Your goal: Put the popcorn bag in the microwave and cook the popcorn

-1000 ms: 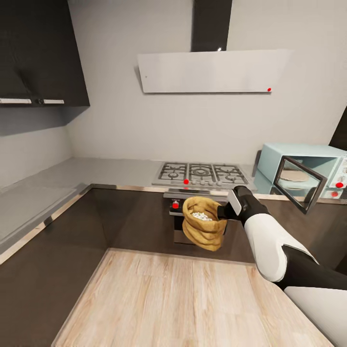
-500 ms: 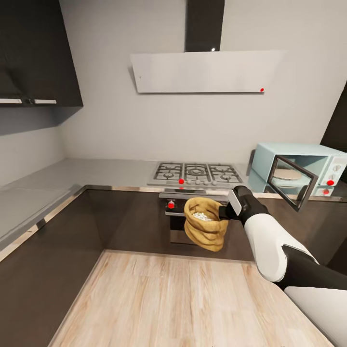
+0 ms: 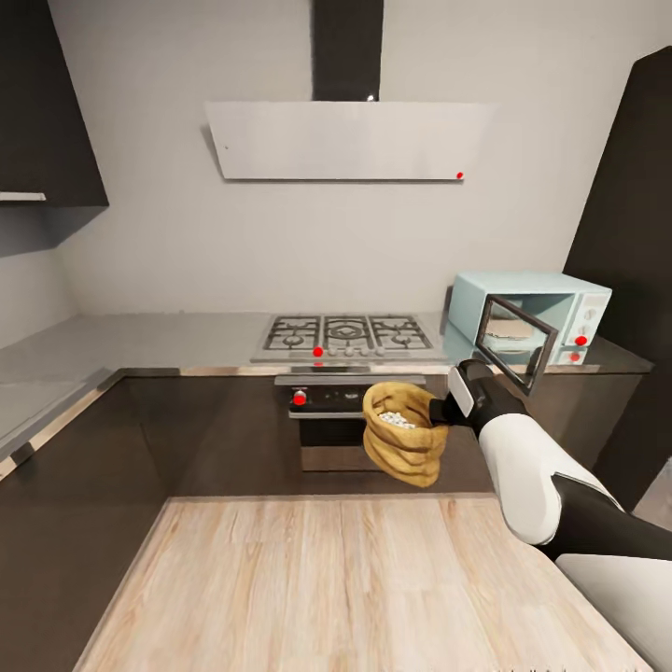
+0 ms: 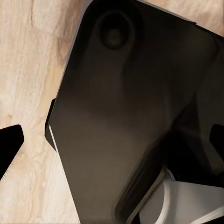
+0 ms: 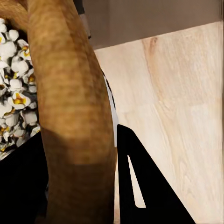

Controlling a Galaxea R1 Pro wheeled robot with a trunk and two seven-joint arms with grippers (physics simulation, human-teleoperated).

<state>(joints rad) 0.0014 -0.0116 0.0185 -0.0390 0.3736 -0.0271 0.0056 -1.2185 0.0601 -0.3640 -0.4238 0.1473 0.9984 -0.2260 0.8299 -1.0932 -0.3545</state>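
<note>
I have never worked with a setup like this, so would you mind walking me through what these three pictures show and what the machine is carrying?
These are renders from a simulator, not photographs. The machine is a wheeled robot with two arms, steered by a person.

The wide picture comes from a camera on its head, looking down into a kitchen. The white and black right arm reaches forward, and the right gripper is shut on the rim of the popcorn bag, holding it in the air in front of the dark cabinets. White kernels show in its mouth. On the countertop sit a gas hob and, further right, the microwave with its door swung open.

The other two pictures come from cameras near each gripper. The right wrist view shows the bag's rim up close, over the wood floor. The left wrist view shows a dark part of the robot over the same floor.
</note>
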